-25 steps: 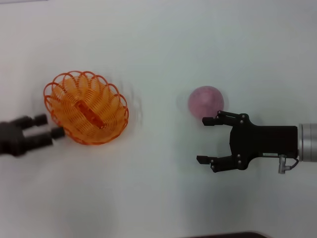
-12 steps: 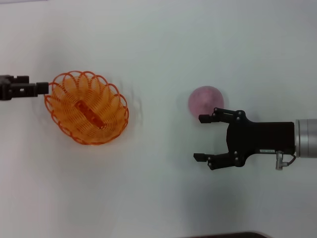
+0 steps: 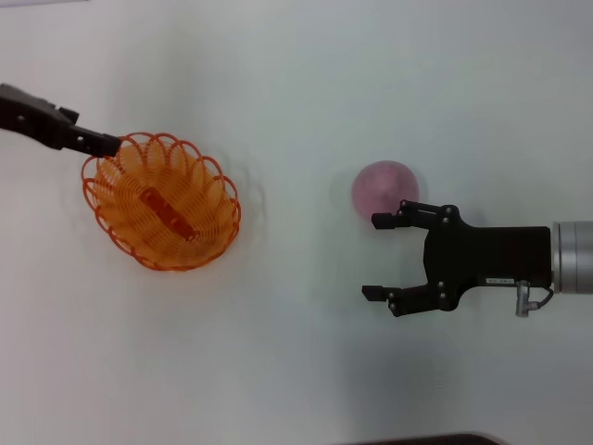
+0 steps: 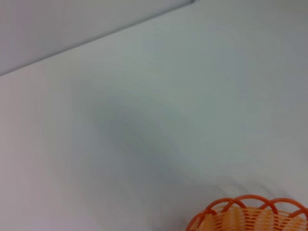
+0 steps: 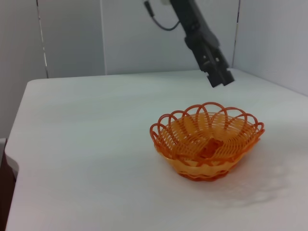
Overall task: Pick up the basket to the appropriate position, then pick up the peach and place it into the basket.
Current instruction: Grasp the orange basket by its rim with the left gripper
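Note:
The orange wire basket stands on the white table at the left; it also shows in the right wrist view, and its rim shows in the left wrist view. My left gripper hovers over the basket's far left rim and is seen edge-on; in the right wrist view it hangs just above the rim. The pink-mauve peach lies on the table at the right. My right gripper is open and empty just in front of the peach, one fingertip at the peach's near edge.
The white table stretches around both things. A dark strip at its front edge shows in the head view. In the right wrist view the table's side edge and grey wall panels behind it show.
My left gripper has swung from the basket's near left side to its far left rim. My right gripper shifted slightly left, then stayed still. Basket and peach have not moved.

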### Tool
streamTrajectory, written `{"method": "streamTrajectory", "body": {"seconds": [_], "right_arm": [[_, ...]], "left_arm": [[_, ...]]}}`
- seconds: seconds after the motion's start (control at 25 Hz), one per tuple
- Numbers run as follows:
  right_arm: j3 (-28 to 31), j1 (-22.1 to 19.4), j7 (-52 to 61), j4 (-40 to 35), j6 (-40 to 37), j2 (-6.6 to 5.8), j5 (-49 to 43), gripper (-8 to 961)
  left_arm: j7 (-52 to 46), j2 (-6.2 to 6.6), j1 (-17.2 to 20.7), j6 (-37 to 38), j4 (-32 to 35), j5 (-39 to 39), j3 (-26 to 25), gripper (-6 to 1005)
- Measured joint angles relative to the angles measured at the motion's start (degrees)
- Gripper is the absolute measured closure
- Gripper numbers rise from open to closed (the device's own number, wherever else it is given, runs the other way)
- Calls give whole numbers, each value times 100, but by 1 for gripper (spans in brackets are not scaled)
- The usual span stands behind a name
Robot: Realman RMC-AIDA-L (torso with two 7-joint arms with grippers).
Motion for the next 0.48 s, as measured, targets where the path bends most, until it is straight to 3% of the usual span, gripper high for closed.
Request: {"method": "streamTrajectory", "body": {"seconds": [0.2, 0.48], "right_arm": [[0, 1, 8, -1, -11, 0, 0, 7], [1, 9, 22, -19, -41, 0, 0, 7]], "left_arm": [[-118, -37, -353, -19, -47, 431, 418, 185], [-117, -116, -458, -242, -81, 626, 929, 188]]}}
